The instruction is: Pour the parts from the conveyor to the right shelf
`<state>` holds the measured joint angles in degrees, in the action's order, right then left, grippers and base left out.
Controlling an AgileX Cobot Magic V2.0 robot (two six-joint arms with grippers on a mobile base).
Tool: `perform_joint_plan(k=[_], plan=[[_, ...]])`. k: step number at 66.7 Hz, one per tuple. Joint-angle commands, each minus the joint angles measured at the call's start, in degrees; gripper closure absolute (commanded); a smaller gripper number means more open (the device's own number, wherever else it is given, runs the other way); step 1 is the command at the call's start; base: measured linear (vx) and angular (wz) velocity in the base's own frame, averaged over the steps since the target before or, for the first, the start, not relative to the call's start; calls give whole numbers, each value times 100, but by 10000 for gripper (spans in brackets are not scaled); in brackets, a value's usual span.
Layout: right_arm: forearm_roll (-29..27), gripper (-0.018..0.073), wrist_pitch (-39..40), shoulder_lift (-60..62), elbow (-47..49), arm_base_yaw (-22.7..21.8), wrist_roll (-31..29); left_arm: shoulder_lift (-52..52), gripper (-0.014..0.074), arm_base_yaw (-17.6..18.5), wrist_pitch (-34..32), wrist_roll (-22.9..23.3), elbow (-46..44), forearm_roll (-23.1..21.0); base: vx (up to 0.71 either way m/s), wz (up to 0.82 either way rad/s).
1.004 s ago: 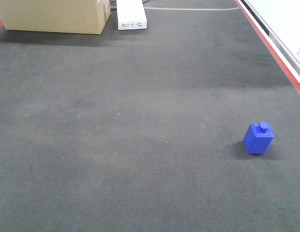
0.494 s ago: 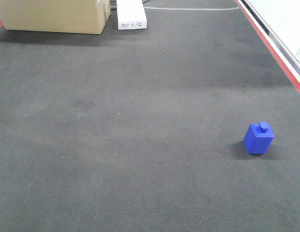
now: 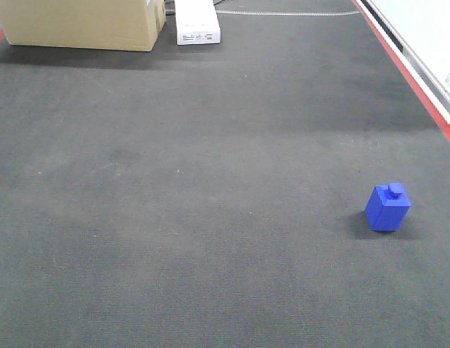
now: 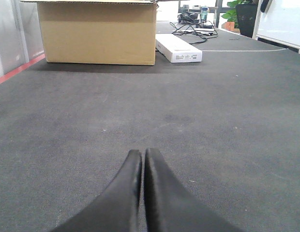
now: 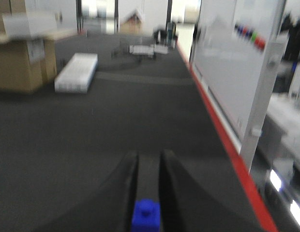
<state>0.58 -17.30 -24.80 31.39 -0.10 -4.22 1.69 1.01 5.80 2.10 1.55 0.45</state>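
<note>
One of the parts, a small bright-blue block point(image 3: 388, 206) with a stud on top, stands alone on the dark-grey conveyor point(image 3: 210, 181) near its right red strip point(image 3: 410, 76). No gripper shows in the front view. In the blurred right wrist view the block point(image 5: 146, 215) appears low in the narrow gap between the black fingers of my right gripper point(image 5: 150, 153), which stands slightly open and does not clamp it. My left gripper point(image 4: 142, 151) is shut on nothing, low over bare belt point(image 4: 213, 96). The right shelf is out of view.
A cardboard box point(image 3: 80, 25) and a flat white box point(image 3: 197, 22) lie at the belt's far end. Cables point(image 4: 196, 30) trail behind them. A white panel point(image 5: 227, 63) rises beyond the right red strip point(image 5: 222, 140).
</note>
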Motion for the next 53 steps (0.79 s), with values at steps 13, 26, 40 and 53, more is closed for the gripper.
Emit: perform_joint_plan(k=[13,26,40,53], plan=[[115,-93,833,-1219,209,-2,-250,102,602,42,-454,49,-112,-45,0,0],[-102,-144,858,-1704,511,-2,-286,102,602,42,-454,49,-112,-45,0,0],[-393,-105,-1304,-2719,2031,-2,-176,102,602,42,-454,49,-112,-45,0,0],[-270,-92,-3069,-4105,3442,-2,15,102,602,42,-454,49,-112,-45,0,0]])
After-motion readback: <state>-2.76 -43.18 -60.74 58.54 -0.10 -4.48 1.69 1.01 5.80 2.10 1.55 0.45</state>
